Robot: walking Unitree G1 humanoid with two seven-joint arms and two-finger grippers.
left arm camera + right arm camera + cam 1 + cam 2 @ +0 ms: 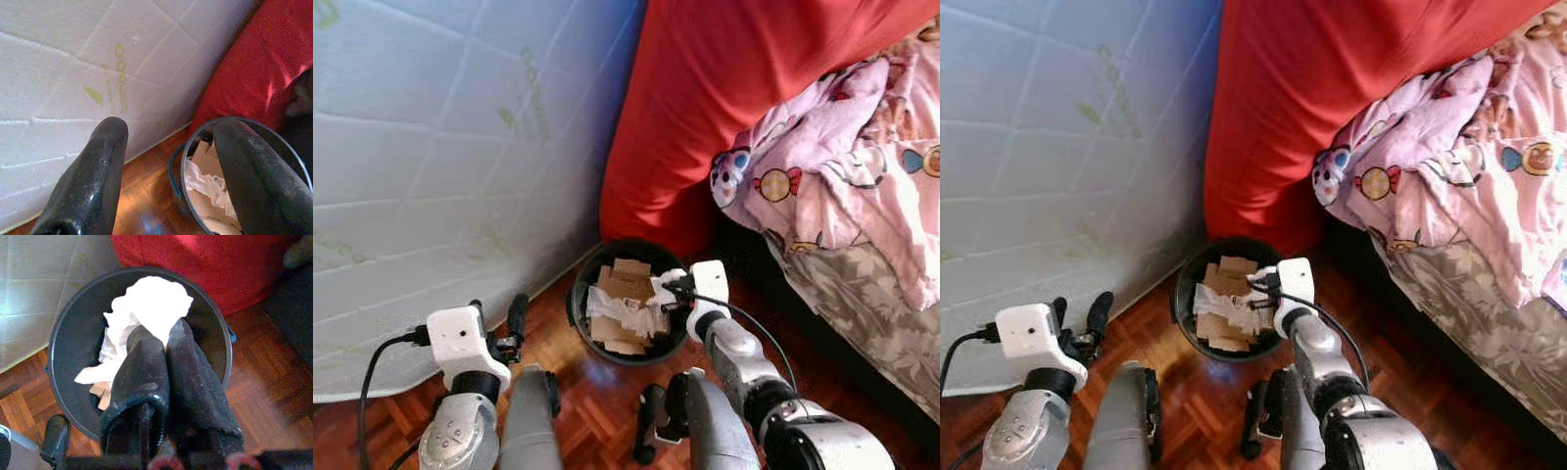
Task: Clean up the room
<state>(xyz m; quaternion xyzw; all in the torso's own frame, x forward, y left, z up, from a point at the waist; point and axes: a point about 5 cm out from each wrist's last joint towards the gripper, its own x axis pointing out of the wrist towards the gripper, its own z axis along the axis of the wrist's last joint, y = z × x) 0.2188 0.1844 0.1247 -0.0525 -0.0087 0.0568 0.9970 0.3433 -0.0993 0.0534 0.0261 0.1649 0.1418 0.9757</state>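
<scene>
The right gripper (166,340) pinches a white tissue (154,308), whose lower part is hidden between the fingers; the tissue and fingers cover much of the bin's (66,328) contents; the bin's near rim is cut off behind the gripper.

One black bin (579,294), several cardboard scraps (625,279), one white mattress (440,147), one red cushion (724,88), one pink blanket (842,166), two grippers, left gripper (509,328), right gripper (164,345)
</scene>
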